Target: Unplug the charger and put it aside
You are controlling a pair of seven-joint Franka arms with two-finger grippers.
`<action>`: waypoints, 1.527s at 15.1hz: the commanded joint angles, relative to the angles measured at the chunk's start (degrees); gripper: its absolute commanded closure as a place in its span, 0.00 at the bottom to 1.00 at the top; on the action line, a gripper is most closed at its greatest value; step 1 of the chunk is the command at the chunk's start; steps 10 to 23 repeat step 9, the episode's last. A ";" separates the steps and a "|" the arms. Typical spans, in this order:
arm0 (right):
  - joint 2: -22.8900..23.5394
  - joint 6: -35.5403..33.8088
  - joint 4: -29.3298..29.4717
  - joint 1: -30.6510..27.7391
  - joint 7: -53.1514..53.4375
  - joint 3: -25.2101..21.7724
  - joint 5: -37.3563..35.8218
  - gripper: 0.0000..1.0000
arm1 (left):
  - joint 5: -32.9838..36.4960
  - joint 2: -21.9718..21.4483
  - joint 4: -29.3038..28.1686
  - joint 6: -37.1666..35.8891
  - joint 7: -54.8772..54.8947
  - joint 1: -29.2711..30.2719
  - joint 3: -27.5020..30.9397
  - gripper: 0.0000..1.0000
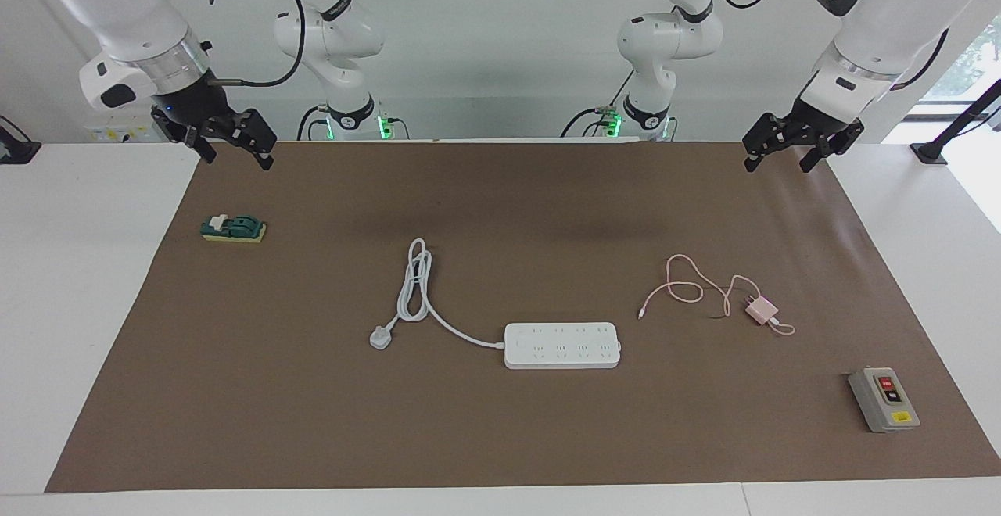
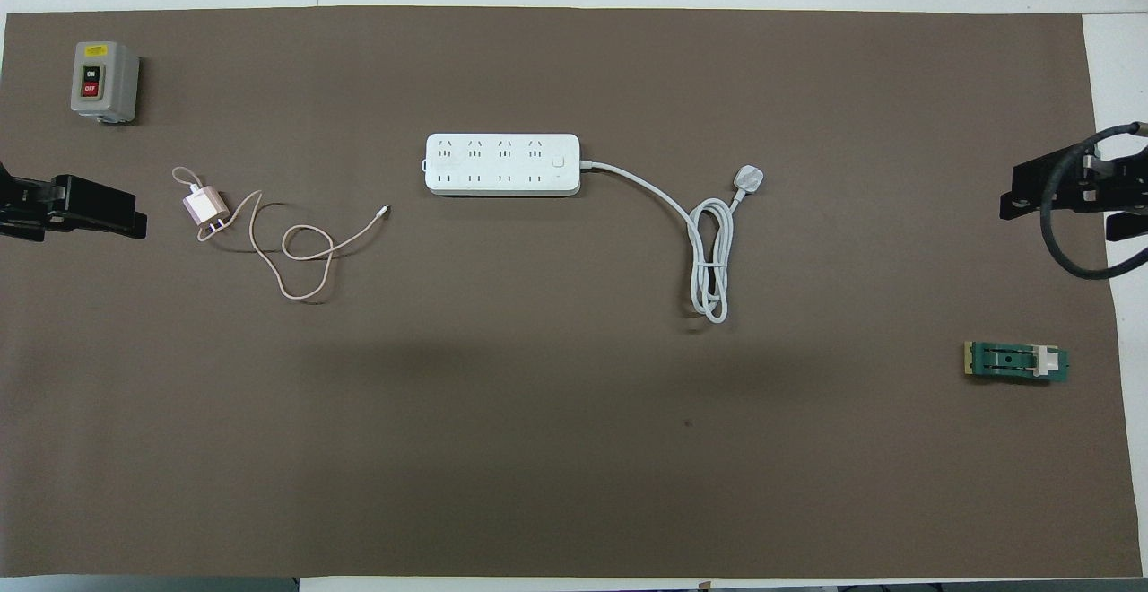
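Switch box [image 1: 884,399] at mat edge, charger [image 1: 761,310] unplugged, apart from power strip [image 1: 562,345]

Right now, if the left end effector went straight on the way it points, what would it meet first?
The left end effector points down over the brown mat; it would probably meet bare mat first, well short of the charger, though depth is unclear.

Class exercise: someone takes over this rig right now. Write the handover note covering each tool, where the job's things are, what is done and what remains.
Left tool: open, holding nothing, raised over the brown mat's edge at its own end, waiting.
Right tool: open, holding nothing, raised over the mat's edge at its end.
Small pale pink cube charger with thin looping cable: lying on the mat, prongs bare, apart from the long white power strip, toward the left arm's end.
Done: charger is unplugged and set aside.
Left: nothing apparent; all the strip's sockets are free.
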 commanded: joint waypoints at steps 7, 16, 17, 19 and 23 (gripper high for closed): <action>-3.21 5.47 -5.39 0.03 -2.59 0.80 -6.17 0.00 | 1.00 0.24 0.72 2.32 0.86 -1.38 0.69 0.00; -3.21 5.39 -5.39 0.03 -3.11 0.89 -6.26 0.00 | 1.00 0.24 0.72 2.32 0.95 -1.29 0.69 0.00; -3.21 5.39 -5.39 0.03 -3.11 0.89 -6.26 0.00 | 1.00 0.24 0.72 2.32 0.95 -1.29 0.69 0.00; -3.21 5.39 -5.39 0.03 -3.11 0.89 -6.26 0.00 | 1.00 0.24 0.72 2.32 0.95 -1.29 0.69 0.00; -3.21 5.39 -5.39 0.03 -3.11 0.89 -6.26 0.00 | 1.00 0.24 0.72 2.32 0.95 -1.29 0.69 0.00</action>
